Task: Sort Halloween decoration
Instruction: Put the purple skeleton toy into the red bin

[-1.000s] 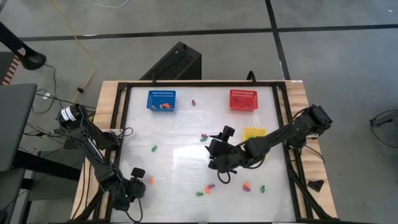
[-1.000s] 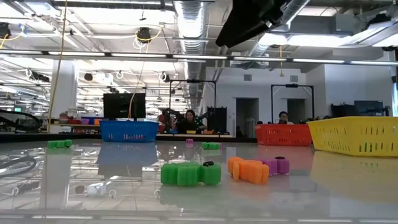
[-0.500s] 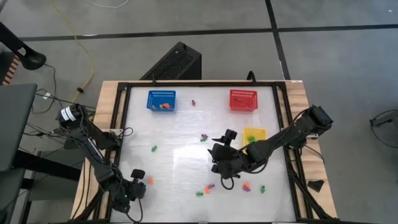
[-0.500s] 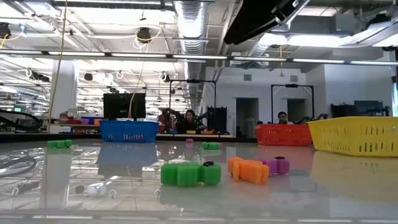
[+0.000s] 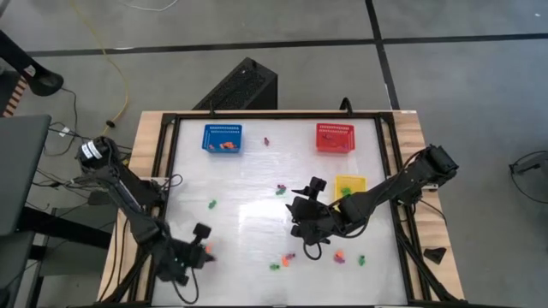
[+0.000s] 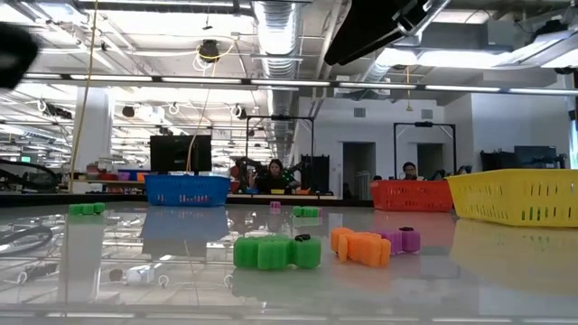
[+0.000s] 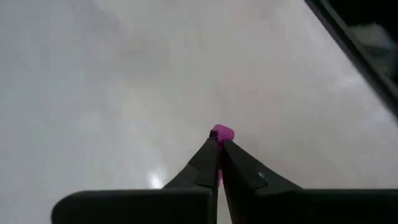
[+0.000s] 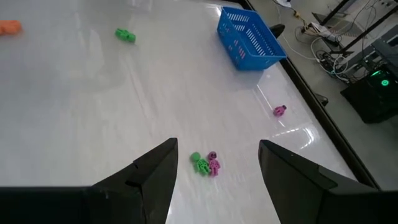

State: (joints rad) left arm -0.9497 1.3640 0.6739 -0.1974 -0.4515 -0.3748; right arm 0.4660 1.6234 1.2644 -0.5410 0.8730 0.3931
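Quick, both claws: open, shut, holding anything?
Left claw: shut on a tiny purple plastic trinket.
Right claw: open, empty.

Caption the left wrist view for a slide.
Left claw shut on a small purple trinket, lifted above the white table.

Left hand (image 5: 199,249) closed on a purple trinket (image 7: 221,132), shifted right in the lower-left frame; right arm almost still.
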